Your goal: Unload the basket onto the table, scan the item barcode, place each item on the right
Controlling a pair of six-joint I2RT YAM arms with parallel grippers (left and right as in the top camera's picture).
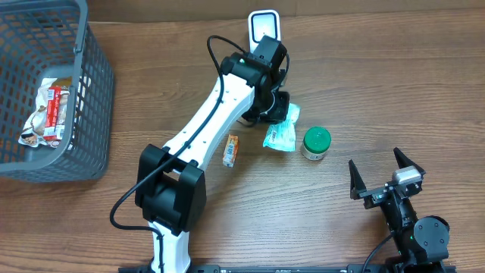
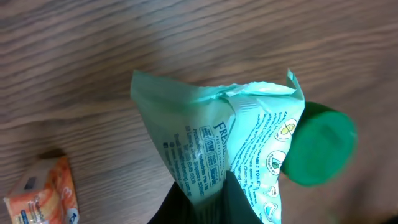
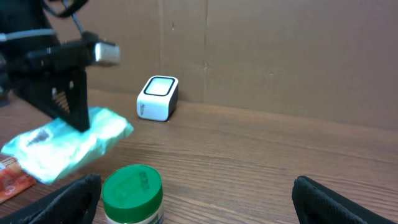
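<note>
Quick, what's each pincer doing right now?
Left pincer: closed, holding the green packet.
Right pincer: open, holding nothing.

The worktop (image 1: 379, 91) is brown with darker wood grain. The pouch (image 2: 199, 124) at centre frame is mint green with blue print. Right of it, the jar (image 1: 316, 142) has a green lid and a white body. The sachet (image 1: 230, 149) is orange and white. The scanner (image 1: 265, 25) at top is white with dark edging. The basket (image 1: 95, 91) at left is grey mesh.
</note>
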